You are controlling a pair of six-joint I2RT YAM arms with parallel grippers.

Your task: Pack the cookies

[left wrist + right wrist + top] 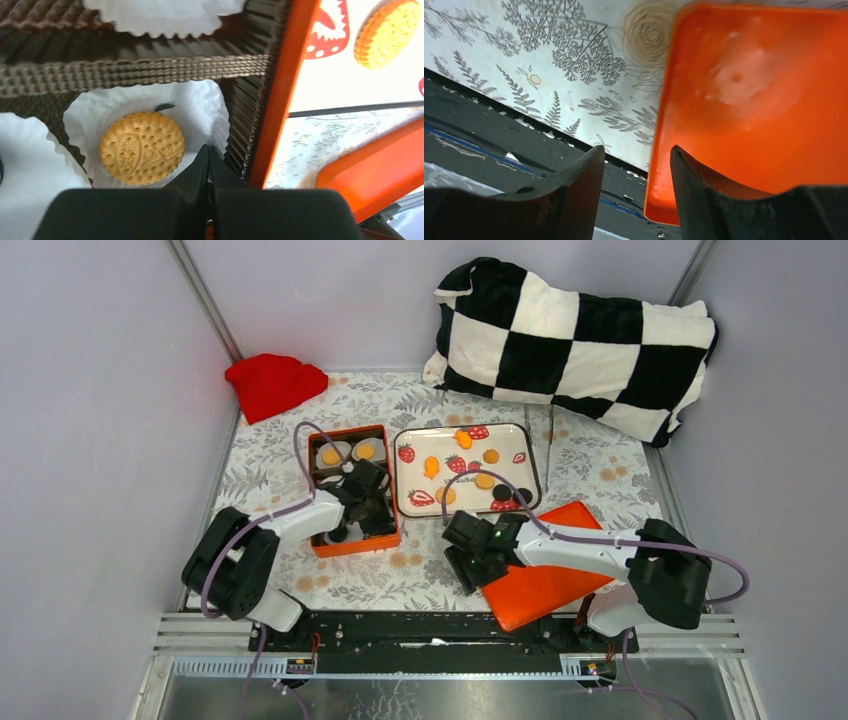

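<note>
From above, your left gripper (365, 483) hung over the orange rectangular box (352, 544), your right gripper (470, 565) beside the flat orange lid (545, 580); small round cookies (485, 481) lay on the white strawberry-print tray (412, 481), right of the box. At your left wrist, the jaws were pressed together, empty, above one yellow cookie (141, 148) in a white paper liner (200, 107); at your right wrist, the jaws stood narrowly apart, holding nothing.

The left arm (300, 520) and the right arm (585, 545) have white links, bulky black joints and one looping purple-grey cable (296, 450) each. The right gripper (636, 152) has matte black fingers (569, 200).
</note>
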